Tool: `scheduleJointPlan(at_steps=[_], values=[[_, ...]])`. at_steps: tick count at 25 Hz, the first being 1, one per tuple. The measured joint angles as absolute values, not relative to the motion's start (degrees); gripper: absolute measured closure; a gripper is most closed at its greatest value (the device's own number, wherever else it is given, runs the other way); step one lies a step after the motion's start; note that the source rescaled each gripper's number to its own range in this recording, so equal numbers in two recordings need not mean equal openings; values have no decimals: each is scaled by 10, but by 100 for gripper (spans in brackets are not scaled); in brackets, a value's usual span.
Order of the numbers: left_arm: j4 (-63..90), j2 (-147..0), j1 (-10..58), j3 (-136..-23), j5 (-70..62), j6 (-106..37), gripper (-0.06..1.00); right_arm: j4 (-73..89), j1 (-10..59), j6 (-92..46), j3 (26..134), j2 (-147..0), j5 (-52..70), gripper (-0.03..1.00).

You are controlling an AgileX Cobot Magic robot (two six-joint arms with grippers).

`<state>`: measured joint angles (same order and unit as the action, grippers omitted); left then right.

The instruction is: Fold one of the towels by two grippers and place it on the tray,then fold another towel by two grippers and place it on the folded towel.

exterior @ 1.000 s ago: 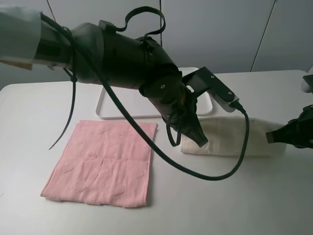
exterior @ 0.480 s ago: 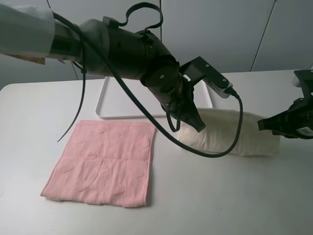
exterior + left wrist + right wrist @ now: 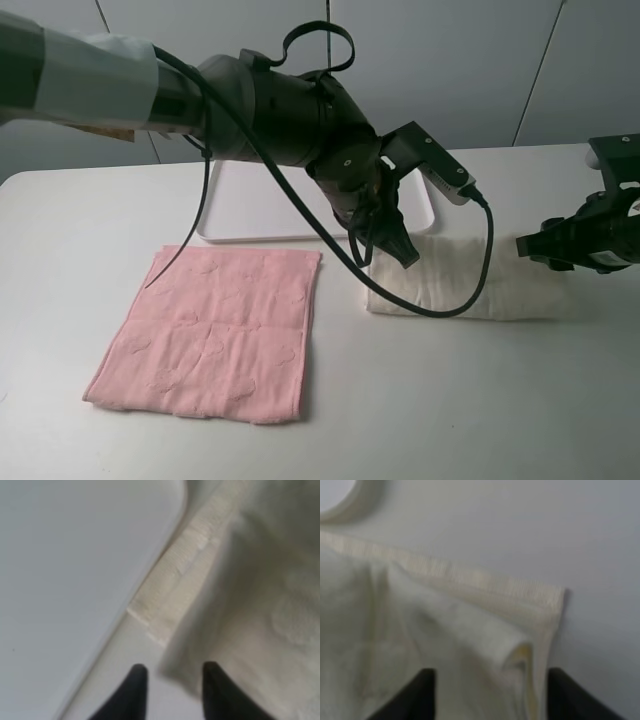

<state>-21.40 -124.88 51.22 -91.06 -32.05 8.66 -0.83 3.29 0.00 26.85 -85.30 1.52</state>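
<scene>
Progress: cream towel (image 3: 470, 285) folded, on worktop (image 3: 450, 400) just beside tray (image 3: 250, 200), not yet on it. Apart & empty: left claw (image 3: 405, 255), right claw (image 3: 527, 247). Near tray, pink towel (image 3: 215, 330) flat, unfolded, t.b.d.

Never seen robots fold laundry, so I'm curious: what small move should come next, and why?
The left end effector and right end effector are open above the cream towel, holding nothing. It lies folded on the table, not yet on the tray. So probably lower both and regrip its ends.
</scene>
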Motion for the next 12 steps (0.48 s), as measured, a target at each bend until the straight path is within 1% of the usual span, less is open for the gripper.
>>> scheduleJointPlan(at_steps=[1, 2, 3, 4, 5, 9, 12], values=[[-215, -1249, 511, -911, -320, 92, 33, -6, 33, 0, 269, -853, 7, 14], [-217, -1249, 508, -911, -320, 103, 13, 0, 33, -3, 269, -853, 0, 5], [-218, -1249, 507, -911, -322, 116, 4, 12, 33, -3, 271, -853, 0, 1], [-218, -1249, 503, -912, -326, 121, 0, 24, 33, -4, 272, -853, 0, -1], [-215, -1249, 502, -915, -333, 127, -2, 34, 33, -4, 277, -854, 11, -2], [-173, -1249, 483, -943, -372, 133, -3, 42, 32, -4, 333, -854, 120, -3], [-110, -1257, 465, -987, -418, 134, -3, 42, 20, 11, 403, -854, 213, -3]])
